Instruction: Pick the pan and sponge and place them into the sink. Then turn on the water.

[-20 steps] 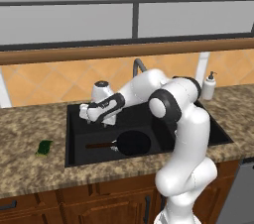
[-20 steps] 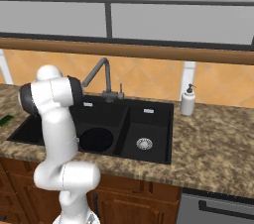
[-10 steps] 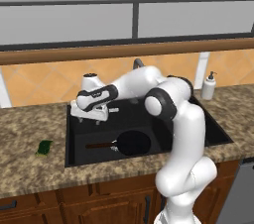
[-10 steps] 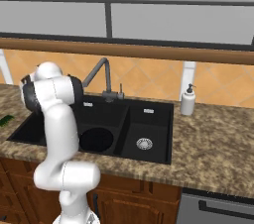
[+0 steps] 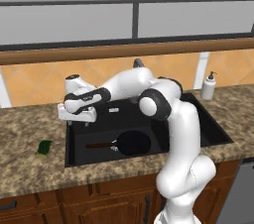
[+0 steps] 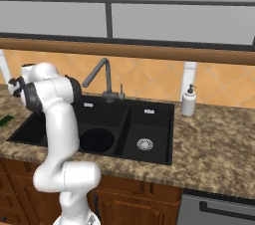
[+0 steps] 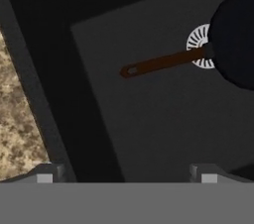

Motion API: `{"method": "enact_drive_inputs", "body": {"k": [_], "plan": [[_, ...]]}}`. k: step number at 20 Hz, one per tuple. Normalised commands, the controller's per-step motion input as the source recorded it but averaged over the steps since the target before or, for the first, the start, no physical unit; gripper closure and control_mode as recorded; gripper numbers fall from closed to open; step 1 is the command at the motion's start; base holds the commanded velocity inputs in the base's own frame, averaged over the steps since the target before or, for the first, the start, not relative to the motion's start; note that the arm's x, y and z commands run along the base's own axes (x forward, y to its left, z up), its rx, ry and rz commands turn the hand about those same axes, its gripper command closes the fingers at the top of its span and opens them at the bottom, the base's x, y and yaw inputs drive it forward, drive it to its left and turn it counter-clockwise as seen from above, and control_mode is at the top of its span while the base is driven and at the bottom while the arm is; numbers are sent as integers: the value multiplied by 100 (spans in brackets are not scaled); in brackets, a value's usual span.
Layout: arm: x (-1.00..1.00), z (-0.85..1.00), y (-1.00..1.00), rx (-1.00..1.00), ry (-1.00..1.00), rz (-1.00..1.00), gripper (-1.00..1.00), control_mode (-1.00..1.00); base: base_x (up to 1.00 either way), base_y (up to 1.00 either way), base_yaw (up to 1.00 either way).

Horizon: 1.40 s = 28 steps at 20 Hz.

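Since the earlier frame the arm has been swung leftward across the sink point(image 5: 218, 134), and the gripper point(image 5: 78, 121) is now held over the sink's left rim, its jaws spread wide and nothing carried between them. The pan point(image 5: 133, 143) is already seen lying in the large basin, its round black bowl over the silver drain point(image 7: 198, 44) and its thin brown handle pointing left. The sponge point(image 5: 44, 147), a small flat green pad, is left on the speckled granite counter point(image 5: 30, 168), well to the left of the sink and nearer than the gripper. A miss is judged possible: the pad is low and thin, so the fingertips may be driven into the hard stone, or the soft pad pushed aside. The matte black basins look smooth.
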Motion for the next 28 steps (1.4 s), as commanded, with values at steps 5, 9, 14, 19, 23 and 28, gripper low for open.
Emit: {"method": "enact_drive_inputs", "body": {"k": [5,9,14,19,23,28], "plan": [[-24,-5,28,-3,0,1,-100,-100,0,0,0],[-27,-1,27,0,0,2,-100,-100,0,0,0],[-27,-6,31,0,-2,3,-100,-100,0,0,0],[-18,-13,39,0,-5,3,-100,-100,0,0,0],[-12,-9,41,0,-5,4,-100,-100,0,0,0],[-19,0,37,0,-2,3,-100,-100,0,0,0]]}}
